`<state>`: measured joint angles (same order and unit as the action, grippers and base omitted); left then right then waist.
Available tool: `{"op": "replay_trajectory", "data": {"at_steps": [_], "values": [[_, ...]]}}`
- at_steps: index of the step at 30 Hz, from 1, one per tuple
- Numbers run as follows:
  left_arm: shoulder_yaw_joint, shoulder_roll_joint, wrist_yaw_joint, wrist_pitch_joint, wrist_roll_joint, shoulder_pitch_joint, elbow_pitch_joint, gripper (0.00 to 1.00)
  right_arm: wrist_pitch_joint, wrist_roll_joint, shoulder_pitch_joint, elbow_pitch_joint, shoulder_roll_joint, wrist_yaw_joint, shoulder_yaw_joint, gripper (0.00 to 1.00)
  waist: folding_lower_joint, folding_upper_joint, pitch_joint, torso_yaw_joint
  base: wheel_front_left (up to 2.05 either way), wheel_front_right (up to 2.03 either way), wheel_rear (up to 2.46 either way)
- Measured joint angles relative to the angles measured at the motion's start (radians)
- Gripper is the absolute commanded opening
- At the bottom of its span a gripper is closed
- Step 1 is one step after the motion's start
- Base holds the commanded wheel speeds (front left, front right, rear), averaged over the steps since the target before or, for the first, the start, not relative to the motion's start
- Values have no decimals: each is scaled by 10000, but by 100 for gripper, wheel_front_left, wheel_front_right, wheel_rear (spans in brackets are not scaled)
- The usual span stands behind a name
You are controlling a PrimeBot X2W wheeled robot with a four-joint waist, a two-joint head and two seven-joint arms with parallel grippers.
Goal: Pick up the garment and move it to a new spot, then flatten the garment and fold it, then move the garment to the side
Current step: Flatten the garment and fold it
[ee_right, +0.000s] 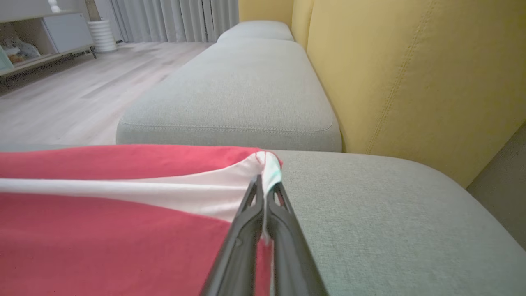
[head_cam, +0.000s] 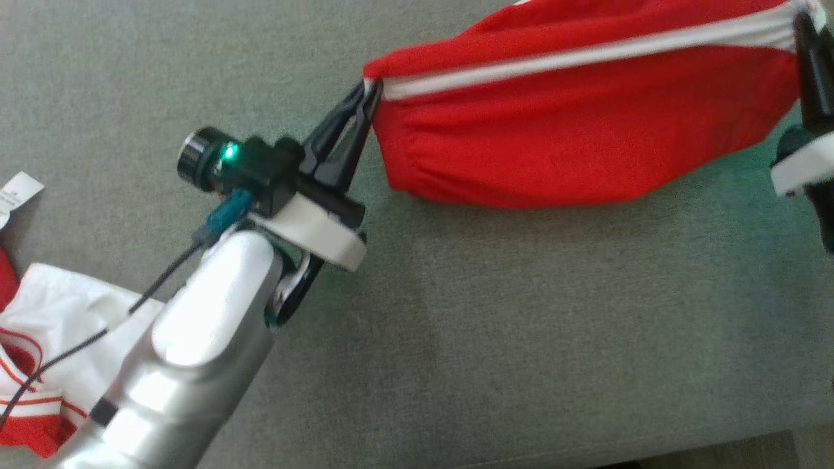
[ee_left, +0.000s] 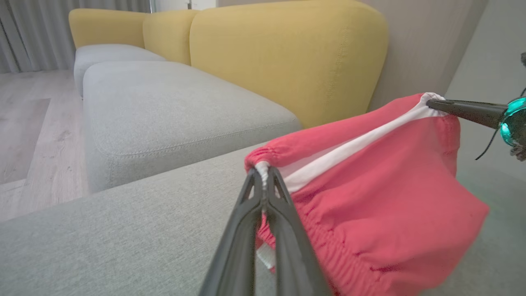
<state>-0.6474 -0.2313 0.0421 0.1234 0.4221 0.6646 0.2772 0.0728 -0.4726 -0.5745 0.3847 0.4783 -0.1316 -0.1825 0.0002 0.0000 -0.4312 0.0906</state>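
Garment [head_cam: 586, 143]: red, stretched over grey sofa [head_cam: 521, 339].
Left end effector [head_cam: 370, 91]: gripping its left corner.
Right end effector [ee_right: 262, 185]: gripping its right corner.

Grey sofa seats [ee_right: 246, 90], yellow backrests [ee_left: 287, 53] — pale wood floor [ee_right: 82, 94], grey curtains [ee_right: 176, 18].

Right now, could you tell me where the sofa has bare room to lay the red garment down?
In the head view the grey cushion is bare below the red garment, from the left gripper across to the right gripper, and at the upper left. The lower-left corner is crowded: white-and-red clothes lie there, partly under the left forearm.
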Motion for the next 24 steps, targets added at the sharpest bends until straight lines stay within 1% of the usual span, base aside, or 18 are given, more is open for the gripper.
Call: {"op": "replay_trajectory", "data": {"at_steps": [4, 8, 12, 13, 14, 15, 16, 17, 18, 20, 23, 24], "values": [[-2, 270, -86, -73, -119, 673, 727, 0, 35, 12, -1010, 1089, 15, 0, -610, 0, 0, 0, -350, -129, 0, 0, 0], [-8, 439, -247, 27, -305, 1132, 1384, 0, 345, -29, -1948, 1987, 19, 0, -1225, 0, 0, 0, -655, -243, 0, 0, 0], [-13, 600, -247, 282, -318, 1346, 1910, 0, 610, -29, -2744, 2807, 27, 0, -1979, 0, 0, 0, -840, -384, 0, 0, 0], [-19, 644, -245, 349, -318, 1367, 2036, 7, 688, -54, -2885, 3026, 27, 0, -2092, 20, 0, 0, -857, -419, 0, 0, 0], [-29, 706, -244, 408, -316, 1381, 2159, 33, 757, -142, -3010, 3254, 27, 0, -2199, 59, -1, 0, -866, -459, 0, 0, 0], [-29, 788, -236, 502, -313, 1393, 2268, 66, 840, -207, -3096, 3463, 27, 0, -2286, 100, -2, 0, -866, -500, 0, 0, 0], [-42, 869, -205, 621, -313, 1409, 2370, 100, 945, -274, -3157, 3661, 23, 0, -2353, 100, -1, 0, -855, -544, 0, 0, 0], [-35, 938, -196, 763, -311, 1416, 2431, 100, 1062, -401, -3182, 3810, 17, 0, -2364, 100, -1, 0, -834, -579, 0, 0, 0], [-17, 1001, -259, 997, -318, 1440, 2531, 100, 1298, -610, -3181, 4071, 12, 0, -2387, 100, -2, 0, -765, -638, 0, 0, 0], [52, 1028, -447, 1160, -378, 1441, 2575, 100, 1465, -646, -3163, 4201, 17, 0, -2514, 100, -2, 0, -655, -681, 0, 0, 0], [376, 1057, -913, 1289, -539, 1285, 2420, 100, 1645, -644, -3057, 4169, -46, 0, -2663, 100, -2, 0, -428, -708, 0, 0, 0], [591, 1058, -1095, 1289, -606, 1080, 2096, 100, 1682, -646, -2921, 4111, -88, 0, -2663, 100, -2, 0, -327, -712, 0, 0, 0]]}}
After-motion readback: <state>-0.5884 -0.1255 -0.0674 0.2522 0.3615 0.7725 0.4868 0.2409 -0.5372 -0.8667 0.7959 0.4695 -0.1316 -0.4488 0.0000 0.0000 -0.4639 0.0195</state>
